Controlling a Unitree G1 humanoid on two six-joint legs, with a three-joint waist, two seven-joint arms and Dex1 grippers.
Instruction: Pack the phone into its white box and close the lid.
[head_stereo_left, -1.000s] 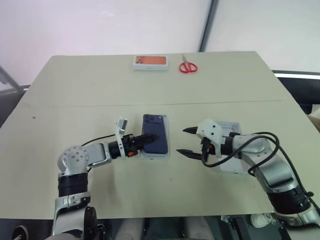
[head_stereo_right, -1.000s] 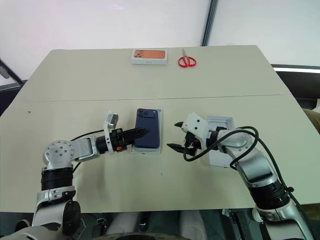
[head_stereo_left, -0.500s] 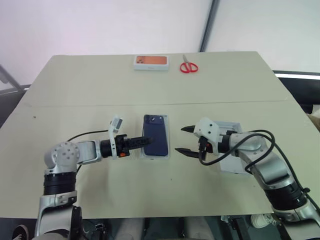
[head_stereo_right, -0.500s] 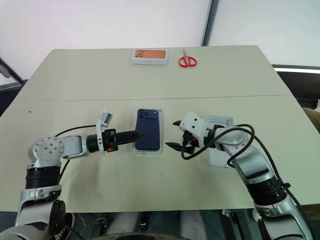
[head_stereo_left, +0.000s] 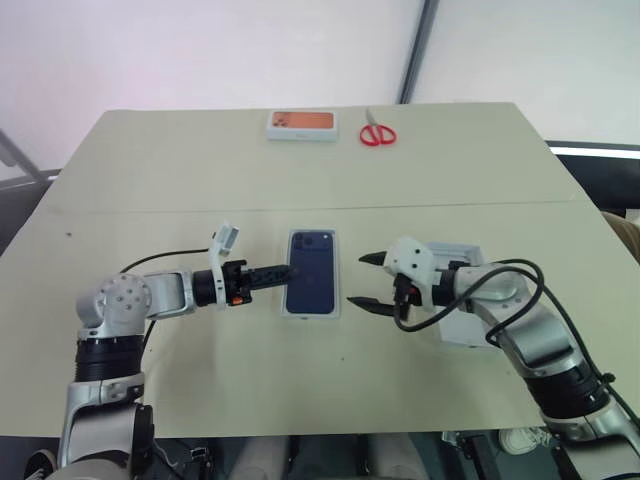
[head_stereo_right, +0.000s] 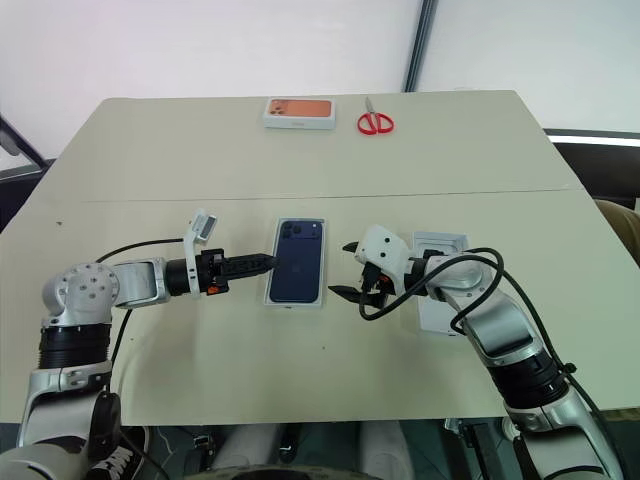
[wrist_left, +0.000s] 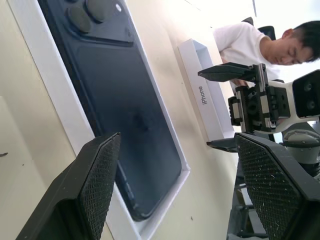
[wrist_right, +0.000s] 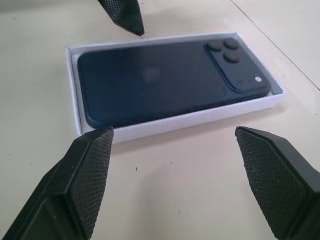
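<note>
**Phone in box, both hands empty**

While the phone (head_stereo_left: 310, 283) lies face down in the box (head_stereo_left: 334, 305) at the table's (head_stereo_left: 200, 160) middle, the left hand (head_stereo_left: 280, 272) hovers at its left edge, fingers apart, holding nothing. The right hand (head_stereo_left: 363, 280) gapes wide beside the box, empty. The lid (head_stereo_left: 462, 327) lies under the right arm.
</note>
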